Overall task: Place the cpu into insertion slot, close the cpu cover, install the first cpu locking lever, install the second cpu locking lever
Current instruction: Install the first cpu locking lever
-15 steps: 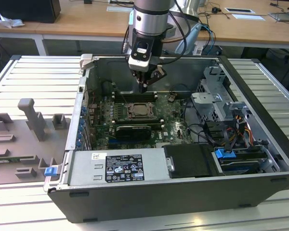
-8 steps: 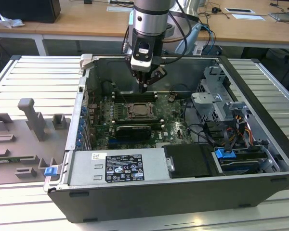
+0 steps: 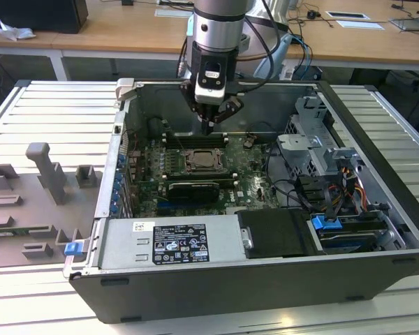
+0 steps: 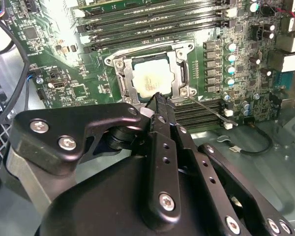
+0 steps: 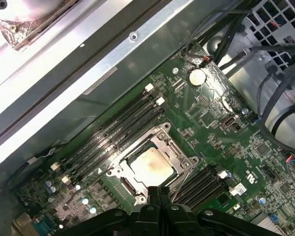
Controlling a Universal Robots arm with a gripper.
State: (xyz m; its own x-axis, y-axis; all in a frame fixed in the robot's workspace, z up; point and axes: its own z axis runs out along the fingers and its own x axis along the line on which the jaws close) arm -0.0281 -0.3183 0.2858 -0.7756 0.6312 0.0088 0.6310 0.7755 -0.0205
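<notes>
Showing pale silvery-beige cpu (image 4: 150, 78), flat, square, framed by silvery cpu cover (image 4: 123, 78)

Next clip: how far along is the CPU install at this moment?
Done: the cpu lies in the insertion slot, with the cpu cover down around it. In hand: the shut pincer holds nothing, its tip in the air above the slot. Left: a thin lever rod juts away from the slot, so at least that lever looks unlatched.

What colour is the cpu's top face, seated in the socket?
Pale silvery-beige metal. The cpu shows best in the second wrist view.
</notes>
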